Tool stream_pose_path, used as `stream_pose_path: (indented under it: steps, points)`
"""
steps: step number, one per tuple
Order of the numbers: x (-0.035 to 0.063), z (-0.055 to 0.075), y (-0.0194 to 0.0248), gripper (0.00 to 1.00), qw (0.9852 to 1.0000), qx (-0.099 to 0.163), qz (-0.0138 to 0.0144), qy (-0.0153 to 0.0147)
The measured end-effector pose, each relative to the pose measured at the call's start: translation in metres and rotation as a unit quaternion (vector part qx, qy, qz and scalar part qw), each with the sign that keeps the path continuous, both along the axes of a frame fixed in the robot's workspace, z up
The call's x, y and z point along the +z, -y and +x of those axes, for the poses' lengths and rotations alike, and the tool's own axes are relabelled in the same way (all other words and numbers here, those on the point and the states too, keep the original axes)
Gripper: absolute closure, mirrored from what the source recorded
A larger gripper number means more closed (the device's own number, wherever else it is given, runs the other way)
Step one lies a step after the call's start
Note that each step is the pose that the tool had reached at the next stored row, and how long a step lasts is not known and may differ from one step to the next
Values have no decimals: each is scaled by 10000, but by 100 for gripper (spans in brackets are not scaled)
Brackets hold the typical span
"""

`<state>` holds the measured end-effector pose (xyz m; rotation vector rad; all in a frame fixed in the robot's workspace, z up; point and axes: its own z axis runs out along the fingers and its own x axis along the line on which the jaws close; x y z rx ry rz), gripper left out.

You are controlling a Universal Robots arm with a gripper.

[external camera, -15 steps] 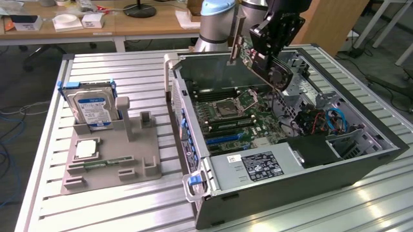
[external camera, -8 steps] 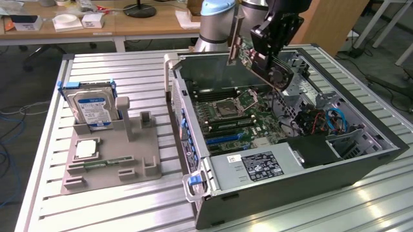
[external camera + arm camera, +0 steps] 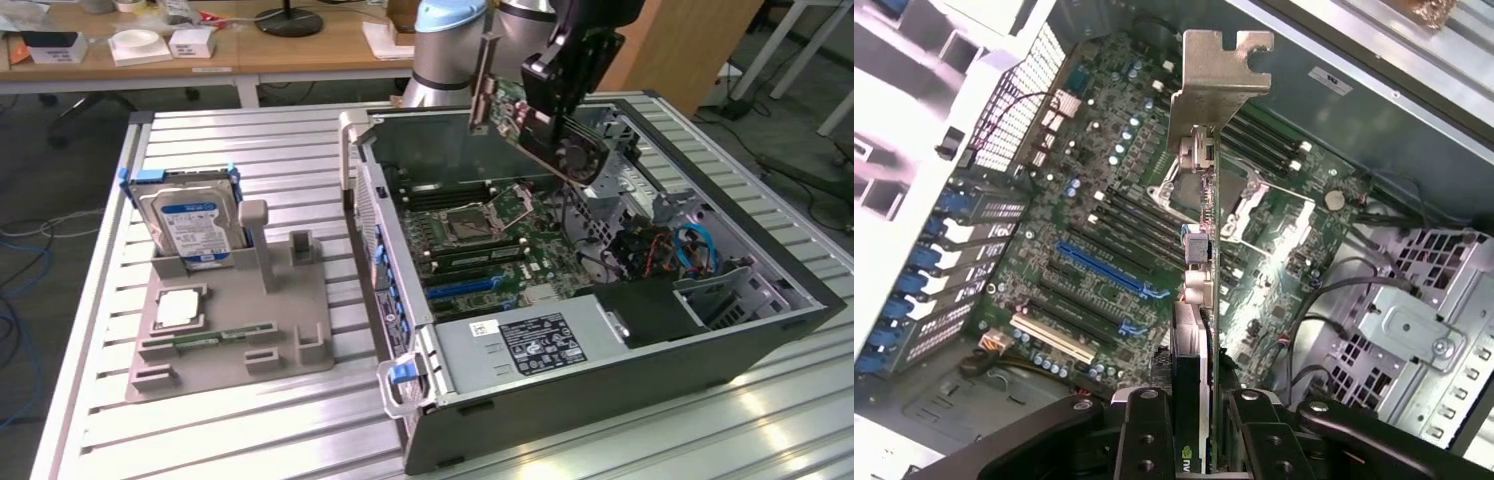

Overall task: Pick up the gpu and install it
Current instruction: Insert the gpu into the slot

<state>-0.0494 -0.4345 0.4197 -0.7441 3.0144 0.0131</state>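
Observation:
The gpu point(image 3: 531, 125), a green card with a black fan and a metal end bracket point(image 3: 1219, 70), hangs tilted in the air above the open computer case point(image 3: 747, 340). My gripper point(image 3: 558, 88) is shut on it from above. In the wrist view the gpu point(image 3: 1192, 340) appears edge-on between the black fingers point(image 3: 1144, 435), with my gripper point(image 3: 1194, 425) clamped on its sides. Below it lies the green motherboard point(image 3: 1094, 220) with its blue slot point(image 3: 1109, 268) and black slots. The card is well clear of the board.
On the exterior view's left, a grey holder point(image 3: 234, 350) carries a silver hard drive with a blue label point(image 3: 194, 225), a processor point(image 3: 178, 308) and a thin RAM stick point(image 3: 211, 340). The case's power supply point(image 3: 534, 345) and drive cage point(image 3: 1414, 330) flank the motherboard. A slatted metal table point(image 3: 240, 430) bears everything.

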Motion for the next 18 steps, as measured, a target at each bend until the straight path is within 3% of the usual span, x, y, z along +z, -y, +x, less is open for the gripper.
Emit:
stream_pose_path:
  steps: [9, 18]
  points:
    - [0, 0, 3, 73, 9993, 371, 0, 0]
    - [0, -3, 8, 73, 9974, 715, 0, 0]
